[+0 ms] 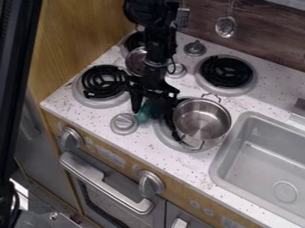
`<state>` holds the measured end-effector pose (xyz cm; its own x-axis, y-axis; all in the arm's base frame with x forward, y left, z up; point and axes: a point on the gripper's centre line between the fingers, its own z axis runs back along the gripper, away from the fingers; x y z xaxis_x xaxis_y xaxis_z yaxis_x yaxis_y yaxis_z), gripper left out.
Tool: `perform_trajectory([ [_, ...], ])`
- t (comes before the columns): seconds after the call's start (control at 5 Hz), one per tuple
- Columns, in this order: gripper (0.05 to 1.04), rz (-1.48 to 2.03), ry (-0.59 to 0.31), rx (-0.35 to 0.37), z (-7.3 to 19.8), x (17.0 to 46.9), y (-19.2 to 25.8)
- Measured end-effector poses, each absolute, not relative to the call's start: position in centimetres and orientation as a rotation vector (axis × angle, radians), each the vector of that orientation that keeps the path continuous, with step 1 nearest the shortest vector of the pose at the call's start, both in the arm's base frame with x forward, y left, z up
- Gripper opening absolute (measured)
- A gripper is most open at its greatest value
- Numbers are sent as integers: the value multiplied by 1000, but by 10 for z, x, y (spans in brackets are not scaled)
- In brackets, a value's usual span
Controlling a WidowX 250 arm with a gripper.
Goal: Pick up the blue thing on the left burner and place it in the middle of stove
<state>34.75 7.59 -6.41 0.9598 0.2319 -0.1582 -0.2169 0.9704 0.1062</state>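
Observation:
The black gripper [153, 104] hangs low over the middle of the stove top [132, 113], pointing down. Directly beneath it is a blue-green thing [147, 112], partly covered by the gripper, between the front left burner and the pot. Whether it is held or rests on the surface cannot be told. The front left burner [102, 82], a black coil in a grey ring, has nothing on it.
A steel pot [201, 120] sits on the front right burner, close right of the gripper. Behind the arm is a smaller metal pan [136, 61]. A knob [124, 123] stands near the front edge, the back right burner [226, 72] behind the pot, and a grey sink [262, 156] at right.

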Motion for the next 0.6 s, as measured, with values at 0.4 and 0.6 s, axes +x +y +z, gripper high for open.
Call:
perform_trajectory([
  [0.4,1001,222,68,102,-21,346,67],
  [0.6,1000,215,-14,110,10,343,54],
])
